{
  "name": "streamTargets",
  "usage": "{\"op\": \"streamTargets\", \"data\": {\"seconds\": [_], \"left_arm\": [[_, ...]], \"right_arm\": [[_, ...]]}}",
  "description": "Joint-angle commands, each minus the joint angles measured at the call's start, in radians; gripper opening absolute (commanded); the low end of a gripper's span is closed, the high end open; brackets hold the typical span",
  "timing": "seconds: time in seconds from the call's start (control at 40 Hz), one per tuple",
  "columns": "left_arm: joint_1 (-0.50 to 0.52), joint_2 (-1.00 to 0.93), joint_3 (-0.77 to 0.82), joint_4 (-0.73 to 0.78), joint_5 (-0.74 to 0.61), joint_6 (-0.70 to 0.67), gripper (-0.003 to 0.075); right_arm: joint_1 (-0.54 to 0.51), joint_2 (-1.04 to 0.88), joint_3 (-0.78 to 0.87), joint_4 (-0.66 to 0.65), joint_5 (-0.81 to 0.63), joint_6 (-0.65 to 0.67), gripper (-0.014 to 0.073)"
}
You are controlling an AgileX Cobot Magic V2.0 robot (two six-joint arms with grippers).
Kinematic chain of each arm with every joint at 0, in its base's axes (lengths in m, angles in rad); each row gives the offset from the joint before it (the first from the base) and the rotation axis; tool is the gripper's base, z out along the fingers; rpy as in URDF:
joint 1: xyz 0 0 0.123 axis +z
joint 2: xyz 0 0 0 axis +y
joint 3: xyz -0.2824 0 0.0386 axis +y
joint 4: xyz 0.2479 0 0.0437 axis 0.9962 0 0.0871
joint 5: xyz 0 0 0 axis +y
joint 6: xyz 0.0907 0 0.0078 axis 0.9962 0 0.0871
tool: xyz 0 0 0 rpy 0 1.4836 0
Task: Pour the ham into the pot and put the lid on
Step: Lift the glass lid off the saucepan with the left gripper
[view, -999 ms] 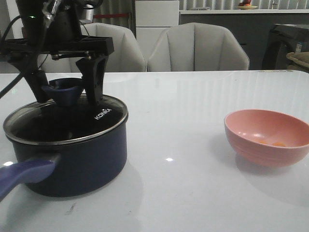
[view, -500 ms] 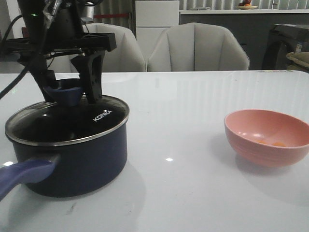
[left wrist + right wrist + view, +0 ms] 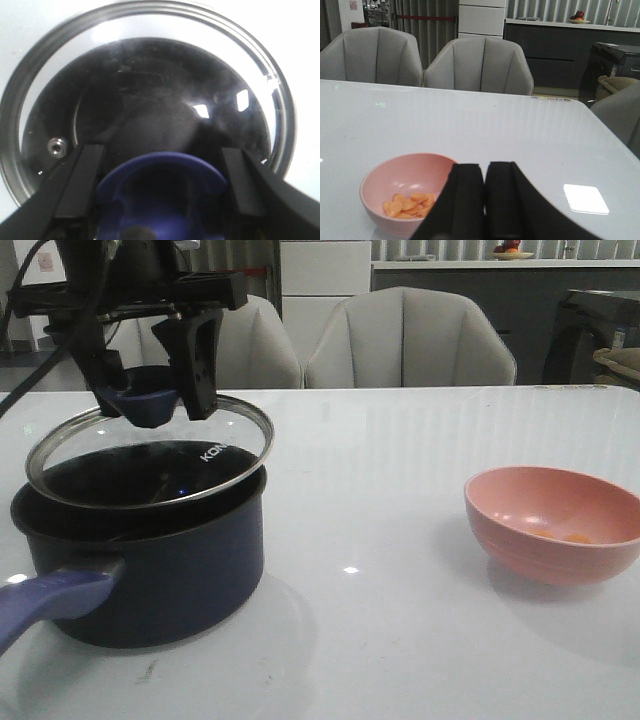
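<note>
While my left gripper (image 3: 153, 390) is clamped on the blue knob, the lid (image 3: 150, 462) hangs tilted just above the pot (image 3: 140, 560), clear of its rim. My right gripper (image 3: 485, 200) has its fingers pressed together, holding nothing, near the pink bowl (image 3: 395, 182). I see the ham (image 3: 409, 204) lying inside that bowl, well apart from the pot on the white table (image 3: 400, 620)

The lid (image 3: 150, 458) is clear smooth glass with a shiny steel rim and a glossy blue knob (image 3: 148, 405). The pot (image 3: 145, 560) has a glossy navy outside. The bench (image 3: 400, 540) is white and polished and reflects light. The bowl (image 3: 555, 525) is smooth pink with a soft sheen. The chairs (image 3: 480, 65) look like matt grey cloth.
</note>
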Motion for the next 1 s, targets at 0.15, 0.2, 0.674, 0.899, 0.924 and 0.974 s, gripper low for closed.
{"op": "streamTargets", "data": {"seconds": [0.15,0.2,0.674,0.899,0.924,0.974], "left_arm": [[0.003,-0.067,-0.036,-0.002,0.058,0.038,0.0249],[0.013,-0.075,-0.036,-0.011,0.058,0.054,0.0249],[0.335,-0.250,0.128,-0.050,0.058,0.198,0.0249],[0.541,-0.300,0.269,-0.072,0.006,0.288,0.0249],[0.557,-0.302,0.280,-0.072,-0.008,0.288,0.0249],[0.588,-0.306,0.307,-0.072,-0.044,0.290,0.0249]], "right_arm": [[-0.004,-0.020,0.007,-0.010,-0.075,-0.001,0.0149],[-0.004,-0.020,0.007,-0.010,-0.075,-0.001,0.0149],[-0.004,-0.020,0.007,-0.010,-0.075,-0.001,0.0149],[-0.004,-0.020,0.007,-0.010,-0.075,-0.001,0.0149],[-0.004,-0.020,0.007,-0.010,-0.075,-0.001,0.0149],[-0.004,-0.020,0.007,-0.010,-0.075,-0.001,0.0149]]}}
